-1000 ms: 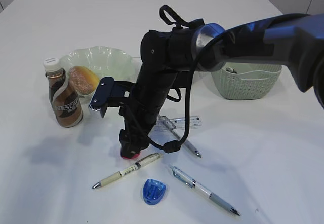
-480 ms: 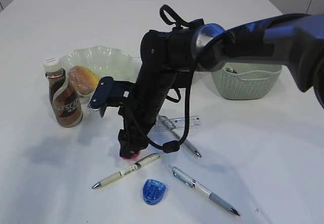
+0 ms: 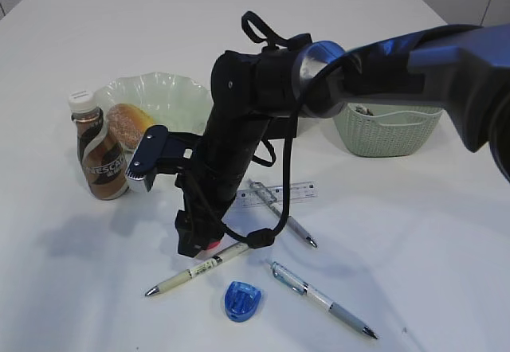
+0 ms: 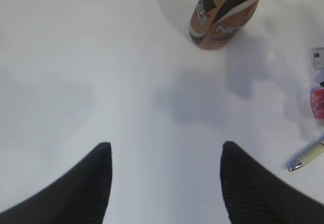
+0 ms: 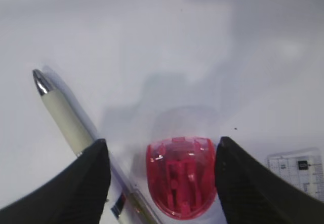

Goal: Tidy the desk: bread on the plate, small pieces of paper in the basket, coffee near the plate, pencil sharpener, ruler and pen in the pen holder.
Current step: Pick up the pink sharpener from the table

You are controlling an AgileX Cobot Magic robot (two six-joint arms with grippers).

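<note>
My right gripper (image 5: 162, 143) is open, its fingers on either side of a red pencil sharpener (image 5: 181, 181) lying on the table. A cream pen (image 5: 63, 115) lies beside it, running under the left finger. In the exterior view the right gripper (image 3: 195, 240) is low over the red sharpener (image 3: 212, 245). A clear ruler (image 3: 279, 193), a grey pen (image 3: 296, 228), a blue-grey pen (image 3: 323, 298), the cream pen (image 3: 199, 268) and a blue sharpener (image 3: 241, 300) lie nearby. The bread (image 3: 131, 123) rests on the green plate (image 3: 171, 97), with the coffee bottle (image 3: 100, 157) beside it. My left gripper (image 4: 164, 145) is open and empty over bare table. No pen holder shows.
A green woven basket (image 3: 388, 131) stands at the back right with something small inside. The right arm crosses the middle of the table and hides what lies behind it. The left wrist view shows the coffee bottle (image 4: 223, 16) ahead and the red sharpener (image 4: 318, 102) at the right edge.
The right arm has shifted a little to the left and down, bringing its gripper closer around the red sharpener. The objects on the table have not moved.
</note>
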